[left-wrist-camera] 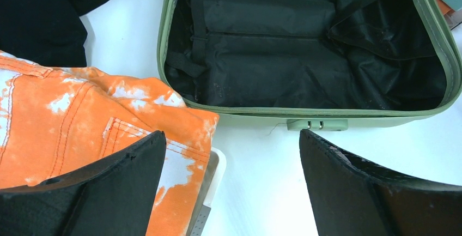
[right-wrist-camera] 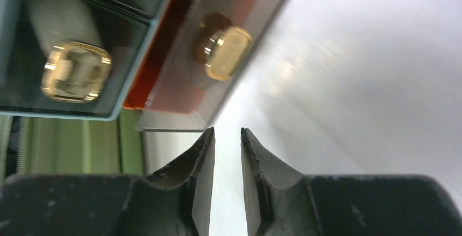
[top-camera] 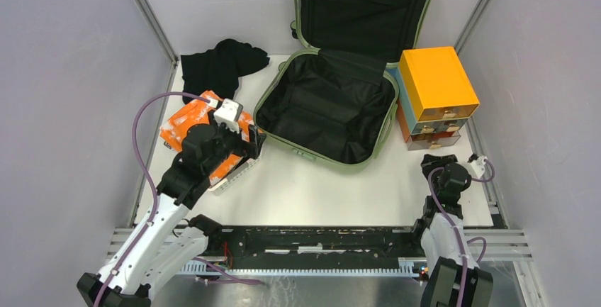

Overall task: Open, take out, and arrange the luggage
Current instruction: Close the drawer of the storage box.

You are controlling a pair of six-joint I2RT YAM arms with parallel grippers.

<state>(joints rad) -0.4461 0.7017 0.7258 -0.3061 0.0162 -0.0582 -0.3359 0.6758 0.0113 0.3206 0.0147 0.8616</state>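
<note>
Left gripper [left-wrist-camera: 231,138] hangs with its fingers spread wide and nothing between them, over the near edge of an orange bleached garment [left-wrist-camera: 81,116]. The right gripper [right-wrist-camera: 228,132] shows only a narrow gap between its fingers, which hold nothing, and it points at the front of the drawer box [top-camera: 436,84] near the right edge of the table [top-camera: 319,186].

The luggage [top-camera: 322,108] lies open at the middle of the far edge. Its lid stands up against the back wall and its base shell lies flat, black lining bare. The drawer box, orange on top with light-blue sides, stands just beside the luggage's right side; whether they touch cannot be told. A black cloth [top-camera: 220,66] lies crumpled at the far left corner, apart from the luggage. The orange garment lies in a white basket [top-camera: 237,172] near the left edge, close to the luggage's near left corner. Gold knobs [right-wrist-camera: 76,71] sit on the drawer fronts. A small pale lock [left-wrist-camera: 317,124] sits on the luggage's near wall.
</note>
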